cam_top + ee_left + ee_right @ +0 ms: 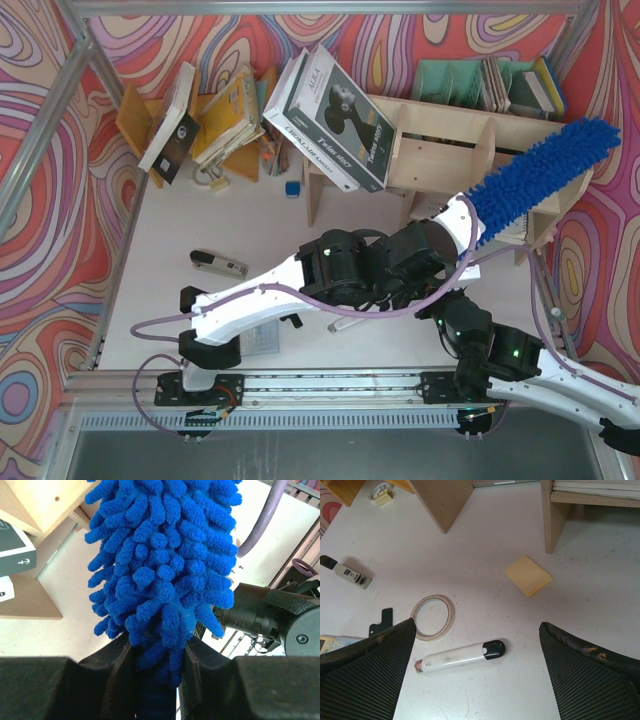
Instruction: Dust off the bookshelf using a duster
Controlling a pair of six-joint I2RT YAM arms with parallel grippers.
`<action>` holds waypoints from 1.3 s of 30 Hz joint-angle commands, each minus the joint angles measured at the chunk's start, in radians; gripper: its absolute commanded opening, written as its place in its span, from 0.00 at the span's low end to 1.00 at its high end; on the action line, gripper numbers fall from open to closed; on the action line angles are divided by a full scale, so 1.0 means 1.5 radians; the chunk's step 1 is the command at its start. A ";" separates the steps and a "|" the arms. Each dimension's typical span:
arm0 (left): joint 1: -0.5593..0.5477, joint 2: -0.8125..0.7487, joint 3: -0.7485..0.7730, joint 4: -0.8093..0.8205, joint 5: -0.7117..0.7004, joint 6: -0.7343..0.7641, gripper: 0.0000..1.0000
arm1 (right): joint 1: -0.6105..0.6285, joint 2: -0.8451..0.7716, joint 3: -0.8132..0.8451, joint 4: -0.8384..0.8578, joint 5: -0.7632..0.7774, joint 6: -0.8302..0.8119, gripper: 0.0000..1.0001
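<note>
The bookshelf (pixel 440 150) is a low plywood unit at the back right. Its panels also show in the left wrist view (pixel 45 500) and the right wrist view (pixel 555 515). My left gripper (pixel 472 225) (pixel 157 680) is shut on the handle of the fluffy blue duster (pixel 545 175) (pixel 165 565). The duster's head slants up and right over the shelf's right end. I cannot tell if it touches the wood. My right gripper (pixel 477 625) is open and empty, low over the table in front of the shelf. I cannot pick it out in the top view.
A white-and-black marker pen (pixel 460 656), a tape ring (pixel 433 617) and a yellow sticky pad (pixel 527 575) lie under my right gripper. A big black-and-white box (pixel 335 115) leans on the shelf's left end. An orange-brown book rack (pixel 200 120) and a teal organizer (pixel 450 80) stand at the back.
</note>
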 commanded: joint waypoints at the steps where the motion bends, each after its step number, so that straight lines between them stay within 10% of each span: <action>1: 0.003 -0.057 -0.024 0.099 -0.038 0.057 0.00 | 0.000 -0.004 -0.001 -0.005 0.013 0.002 0.99; 39: 0.105 0.062 0.048 0.064 0.152 0.142 0.00 | 0.000 -0.006 -0.001 -0.005 0.012 0.004 0.99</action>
